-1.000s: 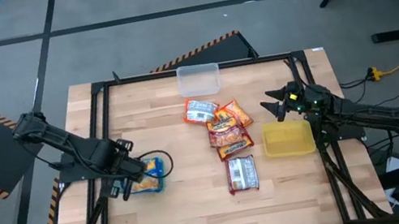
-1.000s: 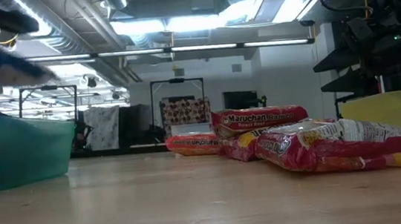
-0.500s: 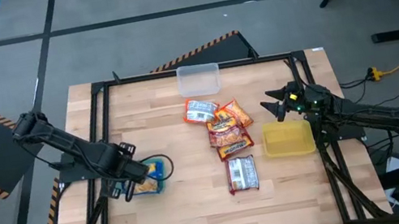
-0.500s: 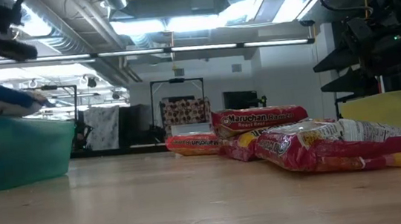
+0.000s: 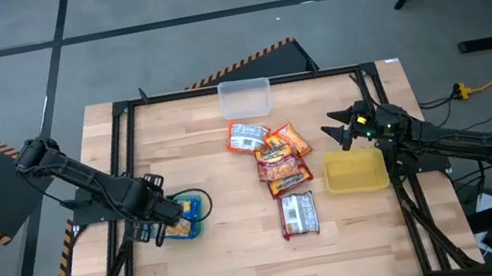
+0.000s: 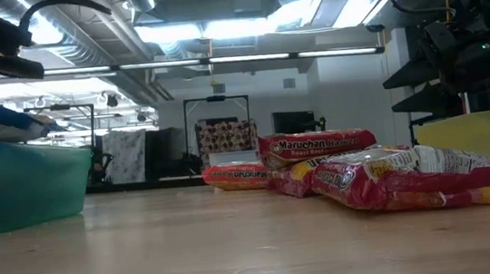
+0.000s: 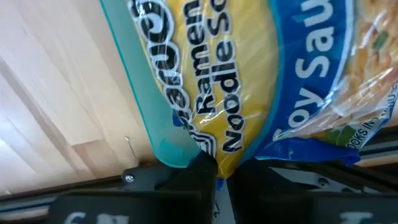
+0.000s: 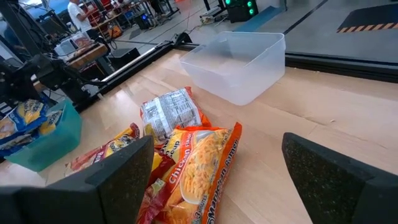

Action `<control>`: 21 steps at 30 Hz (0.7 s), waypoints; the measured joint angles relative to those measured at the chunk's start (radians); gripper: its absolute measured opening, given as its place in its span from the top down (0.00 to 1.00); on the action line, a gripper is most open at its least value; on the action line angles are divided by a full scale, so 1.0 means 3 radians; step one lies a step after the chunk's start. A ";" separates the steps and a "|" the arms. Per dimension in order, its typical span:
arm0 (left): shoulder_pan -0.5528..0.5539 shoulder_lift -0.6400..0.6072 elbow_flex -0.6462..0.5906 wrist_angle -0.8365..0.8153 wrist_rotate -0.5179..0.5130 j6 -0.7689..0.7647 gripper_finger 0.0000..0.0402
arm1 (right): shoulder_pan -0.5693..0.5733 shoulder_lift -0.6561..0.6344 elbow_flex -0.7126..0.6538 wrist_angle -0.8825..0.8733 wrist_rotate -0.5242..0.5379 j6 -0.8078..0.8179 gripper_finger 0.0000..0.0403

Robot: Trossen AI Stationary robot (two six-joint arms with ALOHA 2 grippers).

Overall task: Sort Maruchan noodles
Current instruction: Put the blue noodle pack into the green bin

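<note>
Blue-and-yellow crinkly plastic ramen packet is clenched by left claw over shallow teal plastic bin, lower left of frame. Right claw is held released above desk, right side.

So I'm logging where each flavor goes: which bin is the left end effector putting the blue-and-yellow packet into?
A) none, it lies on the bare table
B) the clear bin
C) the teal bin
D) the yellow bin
C: the left end effector holds the blue-and-yellow packet over the rim of the teal bin, far from the clear bin and the yellow bin.
</note>
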 joint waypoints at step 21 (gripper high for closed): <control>-0.0001 0.0003 0.0000 0.0121 -0.0164 -0.0749 0.61 | -0.0001 0.0000 0.0000 -0.0001 -0.0013 -0.0002 0.16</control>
